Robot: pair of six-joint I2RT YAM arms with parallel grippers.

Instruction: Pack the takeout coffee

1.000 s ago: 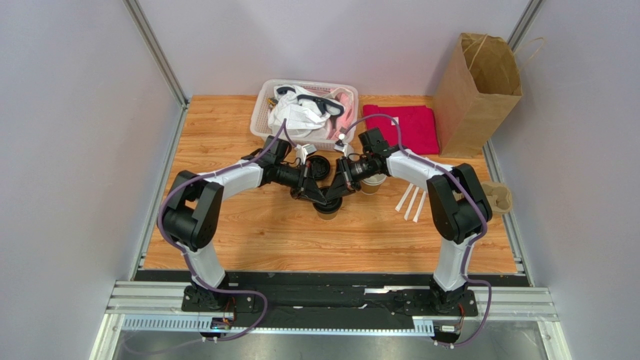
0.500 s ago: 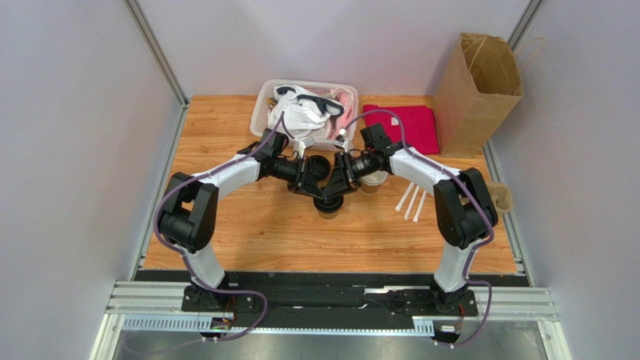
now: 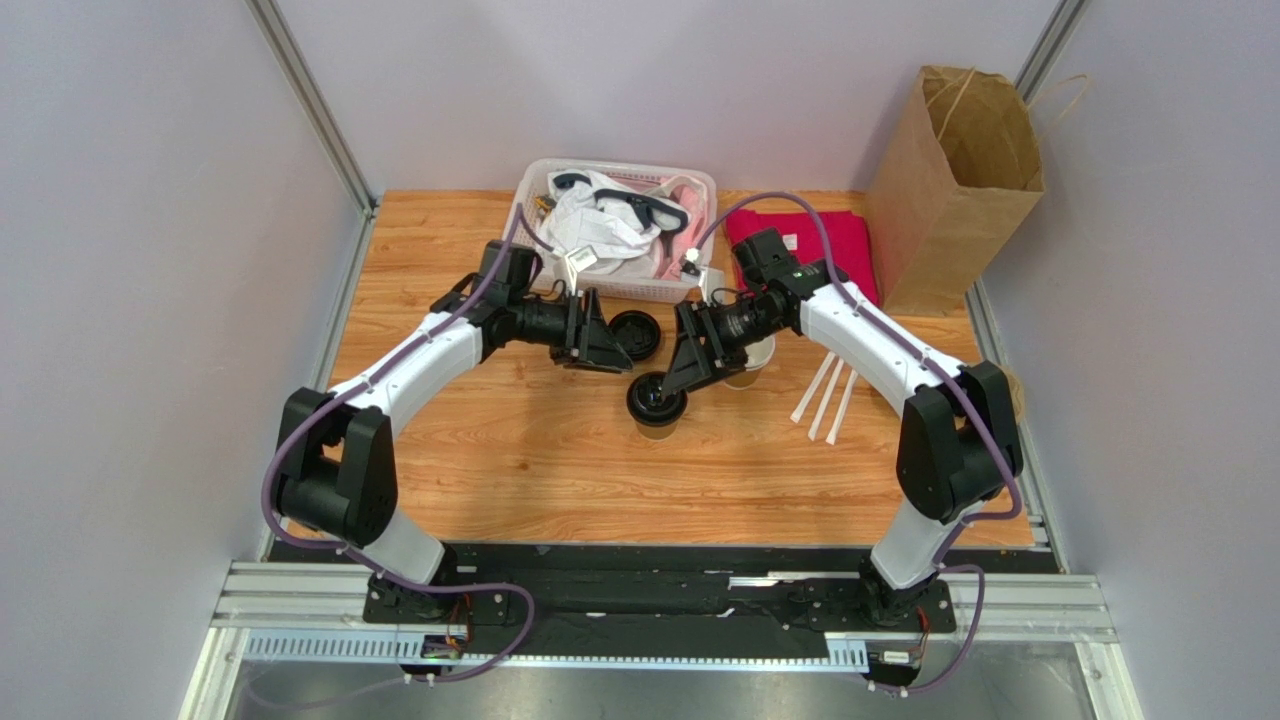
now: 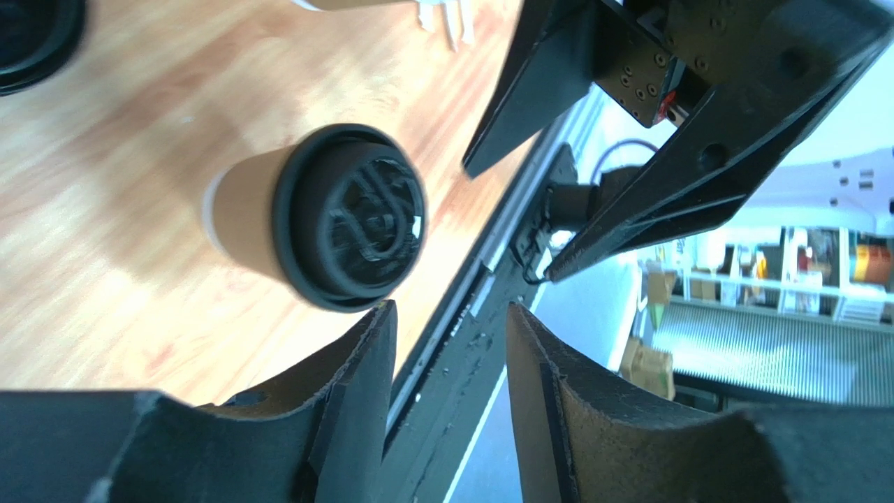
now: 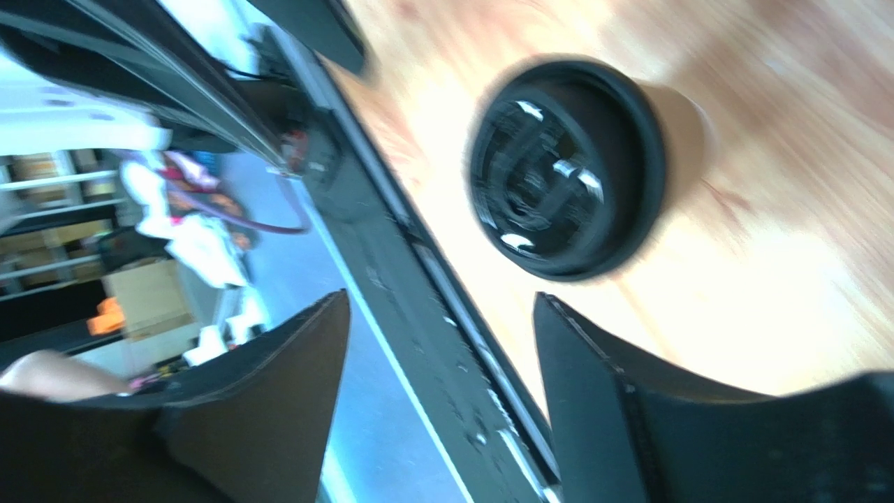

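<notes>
The takeout coffee (image 3: 657, 401) is a small kraft cup with a black lid pressed on, standing upright on the wooden table (image 3: 496, 450). It shows as a lidded cup (image 4: 352, 218) in the left wrist view and as a blurred black lid (image 5: 567, 168) in the right wrist view. My left gripper (image 3: 609, 348) hangs to its upper left, open and empty (image 4: 449, 314). To the cup's upper right, my right gripper (image 3: 679, 372) is open as well, with nothing between its fingers (image 5: 441, 304). Neither gripper touches the cup.
A loose black lid (image 3: 637, 333) lies behind the cup. A second cup (image 3: 751, 360) is partly hidden under the right arm. White sticks (image 3: 824, 402), a red cloth (image 3: 842, 248), a white basket (image 3: 529, 210), a brown paper bag (image 3: 954, 165) and a pulp tray (image 3: 1004, 393) are nearby.
Both grippers were shut together over the cup's lid a second ago. They have opened and drawn back, left arm to the left, right arm to the right. The lidded cup stays put.
</notes>
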